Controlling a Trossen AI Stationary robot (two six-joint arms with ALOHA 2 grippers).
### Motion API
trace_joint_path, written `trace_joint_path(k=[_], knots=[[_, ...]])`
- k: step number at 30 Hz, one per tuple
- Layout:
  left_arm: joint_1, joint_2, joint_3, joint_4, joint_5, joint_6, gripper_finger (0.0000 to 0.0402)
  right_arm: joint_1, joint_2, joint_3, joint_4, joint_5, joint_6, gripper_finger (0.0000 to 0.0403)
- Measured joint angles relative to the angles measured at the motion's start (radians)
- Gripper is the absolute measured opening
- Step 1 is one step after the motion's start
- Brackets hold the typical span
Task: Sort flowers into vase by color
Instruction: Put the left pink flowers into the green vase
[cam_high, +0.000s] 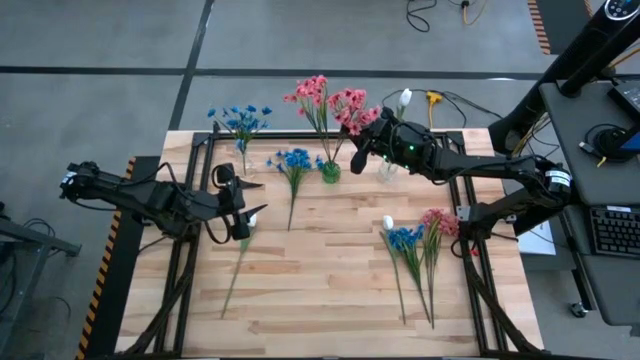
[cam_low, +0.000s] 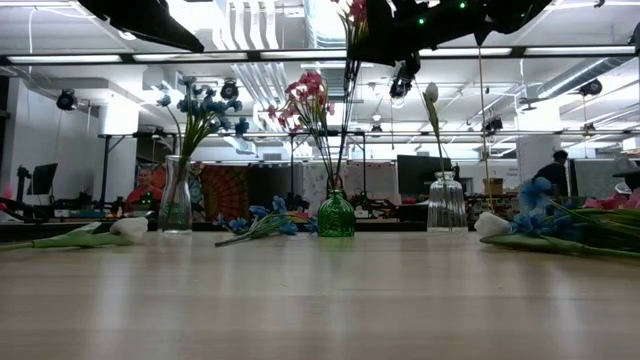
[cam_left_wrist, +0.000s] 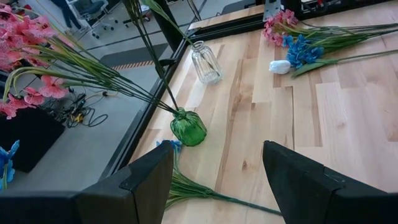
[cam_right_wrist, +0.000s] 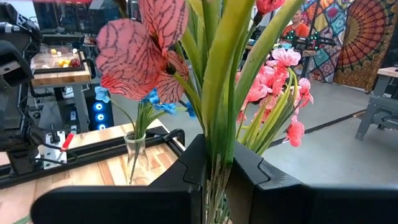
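Wood table (cam_high: 330, 270): right gripper (cam_high: 358, 152) pinches pink flower stems (cam_right_wrist: 217, 118), seemingly over the green vase (cam_high: 330, 172); left gripper (cam_high: 243, 200) spread, empty.

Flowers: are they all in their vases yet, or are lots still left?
Partly done. Blue flowers stand in the left clear vase, pink ones in the green vase, and a white bud in the right clear vase. The right end effector is shut on a pink stem above the green vase. Left: a loose blue flower, a white flower under the open left end effector, and a mixed pile.
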Motion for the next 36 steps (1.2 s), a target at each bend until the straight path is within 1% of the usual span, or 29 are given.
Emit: trace_joint_path(k=[17,26,36], knots=[[0.000,0.013,0.000,0.000,0.000,0.001,0.0229,0.000,0.002,-0.004,-0.001,0.000,-0.010,0.0029],[0.000,0.017,0.000,0.007,0.000,0.001,0.0229,0.000,0.081,-0.005,0.050,0.000,-0.009,0.0029],[0.000,0.017,0.000,0.007,0.000,0.001,0.0229,-0.002,0.095,-0.005,0.054,0.001,-0.008,0.0029]])
